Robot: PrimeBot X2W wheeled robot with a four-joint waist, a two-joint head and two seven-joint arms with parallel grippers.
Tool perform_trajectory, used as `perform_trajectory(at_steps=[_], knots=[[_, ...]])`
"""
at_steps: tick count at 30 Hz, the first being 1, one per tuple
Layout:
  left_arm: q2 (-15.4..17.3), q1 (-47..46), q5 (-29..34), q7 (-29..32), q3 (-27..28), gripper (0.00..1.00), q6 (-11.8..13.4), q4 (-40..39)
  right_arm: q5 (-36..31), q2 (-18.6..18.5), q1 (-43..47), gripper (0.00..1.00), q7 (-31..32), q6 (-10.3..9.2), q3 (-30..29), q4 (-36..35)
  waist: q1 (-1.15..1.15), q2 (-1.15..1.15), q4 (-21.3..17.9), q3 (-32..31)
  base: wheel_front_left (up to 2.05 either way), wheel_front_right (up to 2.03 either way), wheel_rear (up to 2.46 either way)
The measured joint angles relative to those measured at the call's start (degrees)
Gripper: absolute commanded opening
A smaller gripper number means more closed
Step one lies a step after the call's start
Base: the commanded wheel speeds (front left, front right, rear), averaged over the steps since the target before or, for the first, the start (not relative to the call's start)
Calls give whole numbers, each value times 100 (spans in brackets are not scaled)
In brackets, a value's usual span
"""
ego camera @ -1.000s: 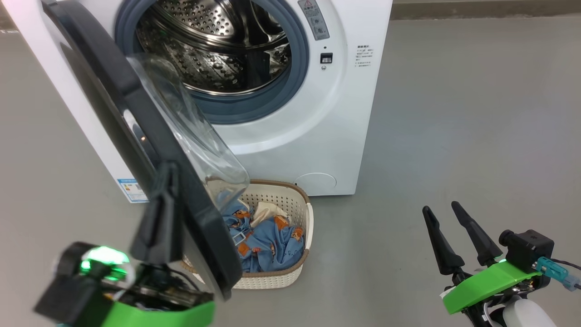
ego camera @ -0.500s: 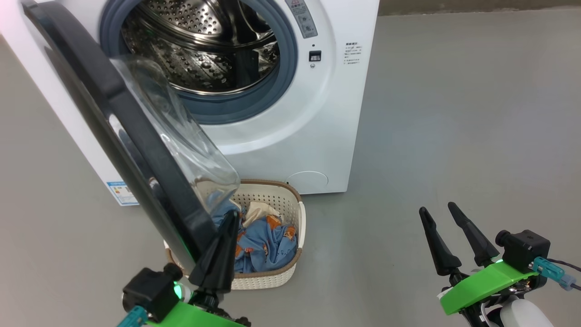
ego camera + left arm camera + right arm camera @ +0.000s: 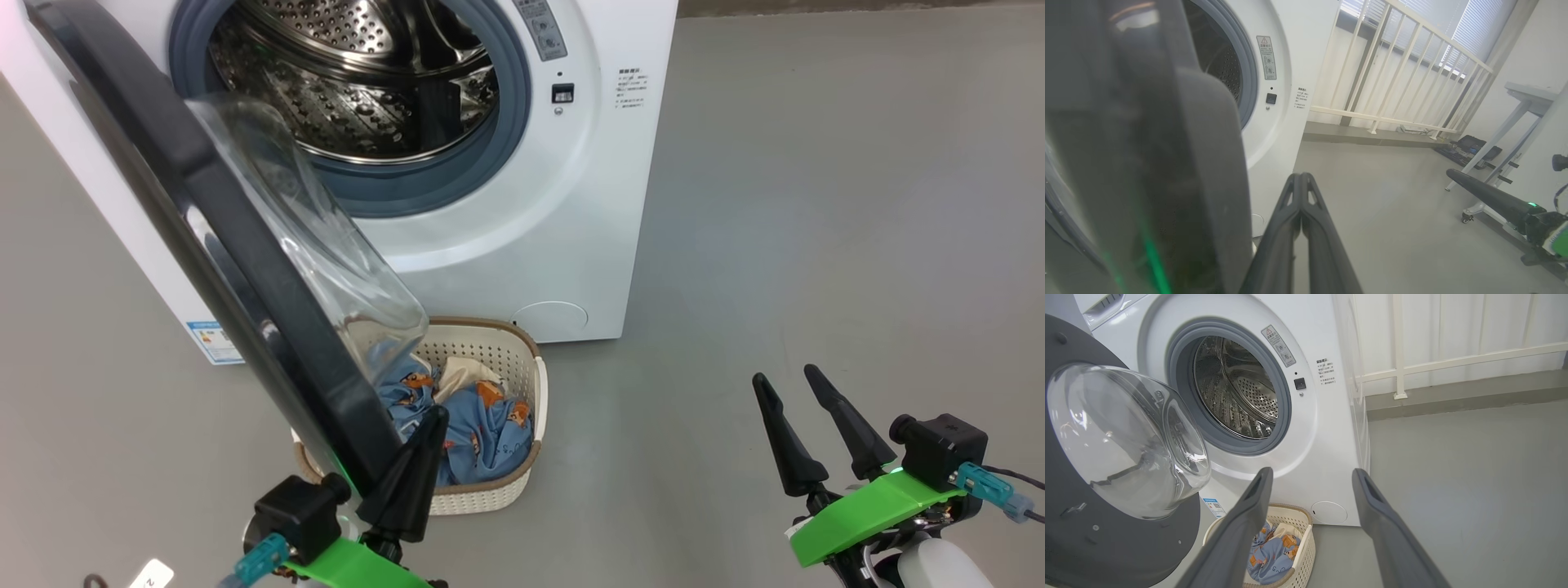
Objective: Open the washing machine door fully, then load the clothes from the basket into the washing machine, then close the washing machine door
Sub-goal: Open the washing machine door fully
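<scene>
The washing machine (image 3: 571, 204) stands with its steel drum (image 3: 359, 82) exposed. The washing machine door (image 3: 241, 245) hangs open toward me, its glass bowl (image 3: 1122, 441) facing right. Below the door's lower edge sits the basket (image 3: 482, 494) holding the blue bear-print clothes (image 3: 490, 425) and a cream piece. My left gripper (image 3: 434, 415) is shut and empty, right beside the door's lower rim, over the basket's front; whether it touches the rim I cannot tell. My right gripper (image 3: 785, 376) stays open and empty over the floor, well right of the basket (image 3: 1302, 547).
Bare grey floor (image 3: 816, 204) stretches right of the machine. A white railing (image 3: 1392, 81) runs behind it, and a white table leg on casters (image 3: 1494, 151) stands far right. The open door overhangs the basket's left half.
My left gripper has come off the door's outer face and round its lower edge to the basket side. The head view has shifted slightly. The right gripper has held still.
</scene>
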Motion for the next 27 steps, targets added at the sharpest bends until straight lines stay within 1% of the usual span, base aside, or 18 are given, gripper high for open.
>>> perform_trajectory(at_steps=[12, 19, 24, 27], knots=[[-65, -10, 0, -45, 87, 0, 26, 49, 0, 38, 0, 100, 0, 0, -5, 13, 0, 0, 186, 16, 0, 0, 0], [-52, 114, 0, -52, 165, 0, 57, -49, 0, 40, 0, 100, 0, 0, -42, 26, 0, 0, 421, -5, 0, 0, 0], [41, 212, 1, -51, 218, 0, 87, -96, 2, 38, 1, 100, 0, 0, -55, 34, 0, 0, 621, -48, 0, 0, 0], [66, 273, 1, -41, 260, 0, 172, -141, 3, 36, 2, 100, 0, 0, -48, 40, 0, 0, 750, -72, 0, 0, 0]])
